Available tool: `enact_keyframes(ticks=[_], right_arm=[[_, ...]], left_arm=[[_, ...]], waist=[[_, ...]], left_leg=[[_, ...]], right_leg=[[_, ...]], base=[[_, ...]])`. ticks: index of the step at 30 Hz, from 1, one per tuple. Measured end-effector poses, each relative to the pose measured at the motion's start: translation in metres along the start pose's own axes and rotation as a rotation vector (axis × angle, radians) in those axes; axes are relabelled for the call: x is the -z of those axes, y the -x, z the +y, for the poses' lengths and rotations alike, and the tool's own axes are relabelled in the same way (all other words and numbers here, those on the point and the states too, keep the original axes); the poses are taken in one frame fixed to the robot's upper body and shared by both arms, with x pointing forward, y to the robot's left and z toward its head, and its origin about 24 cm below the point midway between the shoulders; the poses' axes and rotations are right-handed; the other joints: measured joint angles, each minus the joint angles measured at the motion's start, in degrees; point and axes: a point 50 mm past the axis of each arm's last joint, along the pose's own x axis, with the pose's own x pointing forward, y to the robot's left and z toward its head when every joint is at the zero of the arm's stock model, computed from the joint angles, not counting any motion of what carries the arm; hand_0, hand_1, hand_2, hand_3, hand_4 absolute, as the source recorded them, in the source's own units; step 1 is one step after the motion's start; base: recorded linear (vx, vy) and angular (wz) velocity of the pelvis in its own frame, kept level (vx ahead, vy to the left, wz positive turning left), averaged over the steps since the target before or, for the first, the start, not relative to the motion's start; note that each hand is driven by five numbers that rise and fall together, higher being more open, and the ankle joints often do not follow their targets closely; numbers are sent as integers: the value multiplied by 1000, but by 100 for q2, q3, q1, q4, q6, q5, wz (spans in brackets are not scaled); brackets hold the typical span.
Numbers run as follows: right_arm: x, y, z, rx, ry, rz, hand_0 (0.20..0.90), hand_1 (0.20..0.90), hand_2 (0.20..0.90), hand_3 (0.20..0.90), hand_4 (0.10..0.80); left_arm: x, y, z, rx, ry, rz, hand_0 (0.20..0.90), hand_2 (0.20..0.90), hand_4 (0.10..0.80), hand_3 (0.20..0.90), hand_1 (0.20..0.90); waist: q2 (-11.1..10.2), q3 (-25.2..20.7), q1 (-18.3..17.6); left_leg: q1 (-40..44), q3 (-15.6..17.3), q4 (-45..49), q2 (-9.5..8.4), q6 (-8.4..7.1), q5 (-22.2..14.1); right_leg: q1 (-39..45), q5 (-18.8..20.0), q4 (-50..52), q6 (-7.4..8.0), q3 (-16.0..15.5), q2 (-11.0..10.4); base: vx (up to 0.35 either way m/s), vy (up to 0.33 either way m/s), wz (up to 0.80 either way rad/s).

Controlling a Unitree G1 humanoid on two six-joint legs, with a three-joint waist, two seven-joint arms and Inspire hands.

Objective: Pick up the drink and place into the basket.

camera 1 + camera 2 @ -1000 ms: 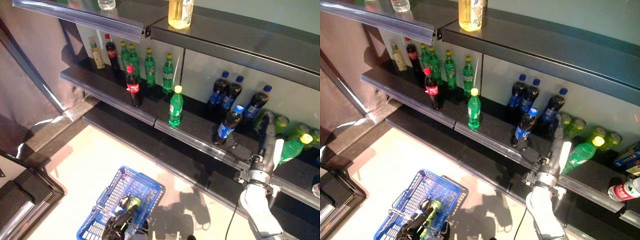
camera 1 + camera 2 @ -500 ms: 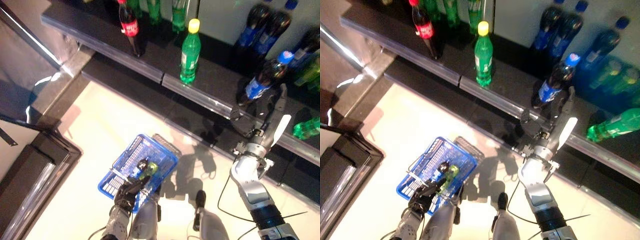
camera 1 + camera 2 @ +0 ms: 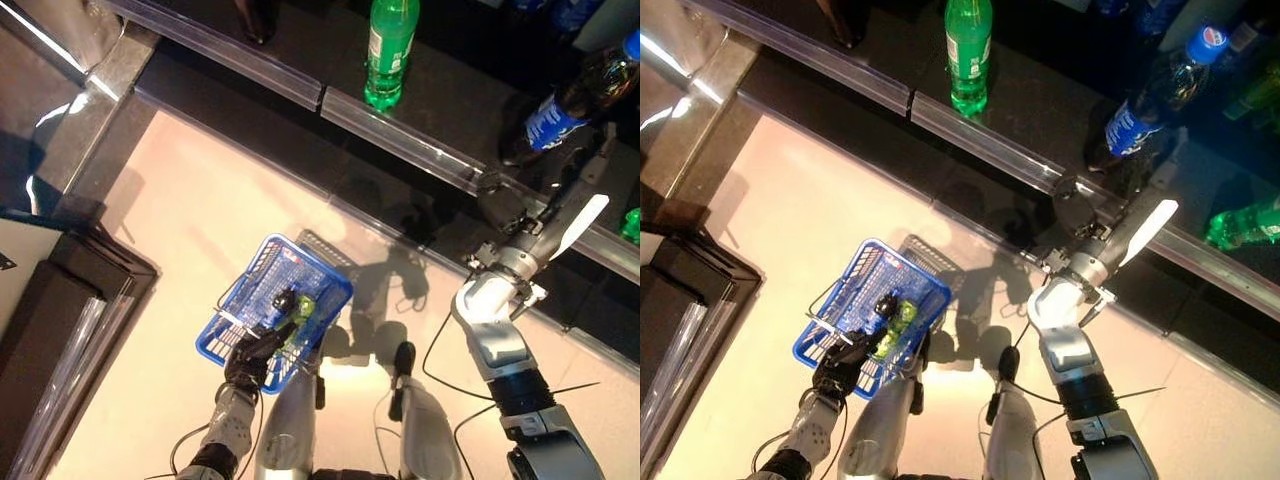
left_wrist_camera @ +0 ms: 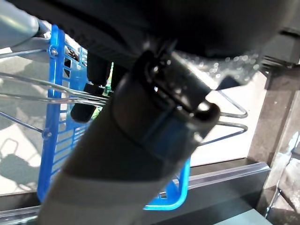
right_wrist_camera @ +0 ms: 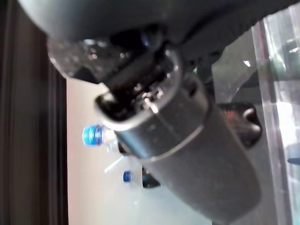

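A dark drink bottle with a blue label point(image 3: 556, 110) stands on the low black shelf point(image 3: 440, 95); it also shows in the right eye view point(image 3: 1137, 112). My right hand point(image 3: 524, 250) reaches up to the shelf's front edge just below this bottle, fingers straight and open, dark thumb point(image 3: 580, 224) out to the side, holding nothing. My left hand point(image 3: 250, 358) is shut on the wire handles point(image 4: 42, 91) of the blue basket point(image 3: 232, 295), which hangs low at the left. A dark bottle point(image 3: 283, 299) and a green bottle point(image 3: 301, 312) lie inside it.
A green bottle point(image 3: 388, 48) stands on the shelf left of the dark one. Another green bottle point(image 3: 1246, 224) lies on the shelf at the far right. A clear rail point(image 3: 400, 135) runs along the shelf front. A dark cabinet point(image 3: 55, 330) stands at the left.
The camera has tipped further down, so the whole picture has shifted. My right hand still reaches to the shelf edge by the blue-labelled bottle. The blue basket still hangs from my left hand.
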Motion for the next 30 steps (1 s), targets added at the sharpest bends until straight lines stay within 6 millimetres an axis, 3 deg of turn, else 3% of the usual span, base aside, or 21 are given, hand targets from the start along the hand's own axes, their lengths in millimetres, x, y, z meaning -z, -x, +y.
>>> enact_keyframes(ticks=[15,30], right_arm=[[-11,-19,11,86,-81,47,900,900,900,900,800],[-29,-48,37,94,-194,127,900,900,900,900,800]], left_arm=[[1,-2,-4,20,-31,18,300,300,100,200,300],[-2,-5,-11,39,-29,17,300,300,100,200,300]], waist=[[-1,30,17],[15,39,177]], left_leg=[[-191,31,71,-6,6,-1],[-390,93,76,-71,52,39]], right_leg=[[-254,1,108,-1,138,-6],[-566,-20,291,13,149,-67]], base=[[-1,3,-2],[-3,4,-1]])
